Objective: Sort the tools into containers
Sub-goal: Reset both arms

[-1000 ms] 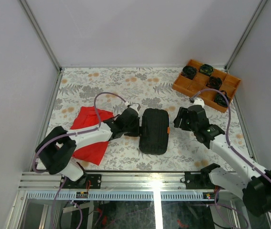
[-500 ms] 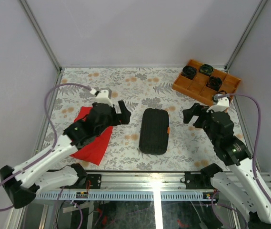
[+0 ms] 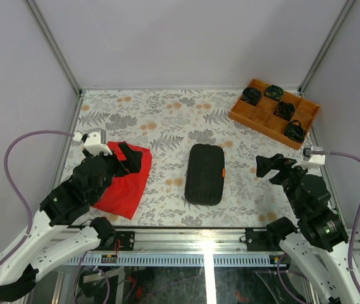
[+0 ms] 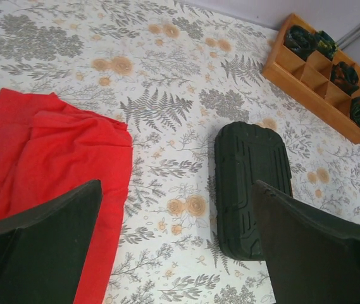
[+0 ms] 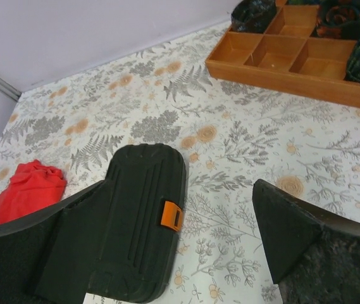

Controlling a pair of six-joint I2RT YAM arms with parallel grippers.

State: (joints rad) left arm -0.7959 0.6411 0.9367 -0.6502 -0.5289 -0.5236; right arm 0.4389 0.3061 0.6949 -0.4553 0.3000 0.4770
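The shut tool case (image 3: 205, 173) is lying mid-table. The left gripper (image 3: 134, 158), above the red cloth (image 3: 121, 193), and the right gripper (image 3: 274, 166) are hovering, jaws spread wide and empty.

My left pincer (image 3: 126, 159) hangs wide open with both fingers spread and nothing between them. The left arm (image 3: 47, 221) is bent up from the near left corner and angled in toward the middle. My right pincer (image 3: 273, 166) is spread just as wide and empty, raised on the right arm (image 3: 319, 234) at the near right, well apart from the other.
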